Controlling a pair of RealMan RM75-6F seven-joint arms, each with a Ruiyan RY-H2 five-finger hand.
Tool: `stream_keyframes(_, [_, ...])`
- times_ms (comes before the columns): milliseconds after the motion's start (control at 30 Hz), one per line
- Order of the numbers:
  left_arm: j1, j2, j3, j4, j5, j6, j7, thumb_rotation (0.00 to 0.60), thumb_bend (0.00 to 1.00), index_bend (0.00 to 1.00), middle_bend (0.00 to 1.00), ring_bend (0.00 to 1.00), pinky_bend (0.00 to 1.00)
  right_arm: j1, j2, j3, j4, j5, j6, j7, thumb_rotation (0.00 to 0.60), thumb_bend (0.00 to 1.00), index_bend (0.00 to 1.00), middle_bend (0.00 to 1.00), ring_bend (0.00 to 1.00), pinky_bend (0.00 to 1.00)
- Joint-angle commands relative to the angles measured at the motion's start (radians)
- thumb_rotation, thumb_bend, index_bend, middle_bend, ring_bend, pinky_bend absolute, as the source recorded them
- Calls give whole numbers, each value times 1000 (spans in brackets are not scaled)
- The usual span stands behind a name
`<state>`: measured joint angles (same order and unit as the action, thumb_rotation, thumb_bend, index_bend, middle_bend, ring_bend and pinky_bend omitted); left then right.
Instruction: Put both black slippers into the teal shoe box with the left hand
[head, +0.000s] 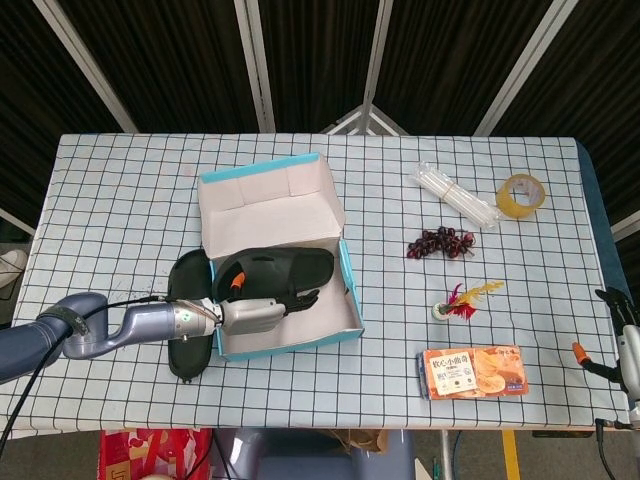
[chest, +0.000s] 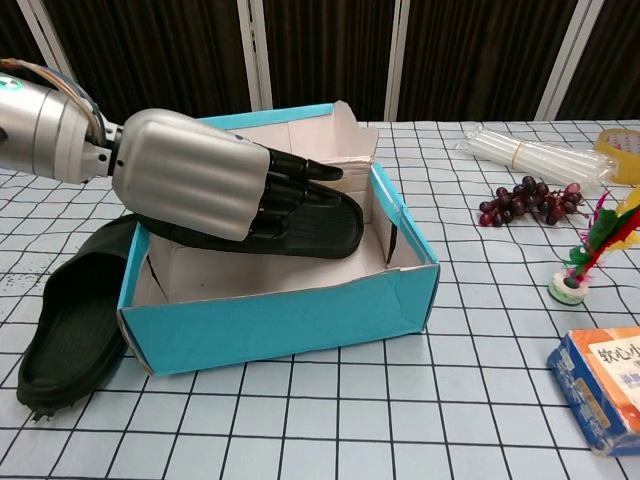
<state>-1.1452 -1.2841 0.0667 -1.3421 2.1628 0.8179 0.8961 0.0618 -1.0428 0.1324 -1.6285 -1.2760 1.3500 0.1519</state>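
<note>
The left robot hand (chest: 200, 185) grips one black slipper (chest: 320, 222) over the teal shoe box (chest: 290, 325), which sits toward the tabletop's left edge; the slipper rides tilted across the box wall, so letting go here risks it staying propped; the second slipper (chest: 70, 325) lies outside, against the box.

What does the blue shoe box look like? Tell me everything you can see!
The teal shoe box is cardboard, teal outside and pale inside. It stands open on the checked table, lid flap raised at the back. One black slipper lies tilted inside it, under the left hand, which reaches in over the box's left wall. The other slipper lies on the table against that wall.
</note>
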Motion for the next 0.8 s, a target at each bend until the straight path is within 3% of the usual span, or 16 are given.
stream_keyframes(33, [5,-5,-5,0,-8,6,-5,600,257,352,405,23,16,0,0,0,0,0,-1,0,600,308,152,113,181,188])
stream_keyframes(267, [18,18,-13,-44,-37,17,-36,600,231,273,254,2,11,1,-1,-1,-2,-3,0,-6,600,308,152,113,181,188])
stream_keyframes(467, [75,46,-48,-117,-148,12,-50,600,185,208,135,0,0,1,-1,-2,-5,-6,2,-10,600,308,152,113,181,188])
stream_keyframes(800, [121,80,-100,-185,-224,1,48,600,96,196,124,0,0,0,1,-4,-15,-11,7,-17,600,309,152,113,181,188])
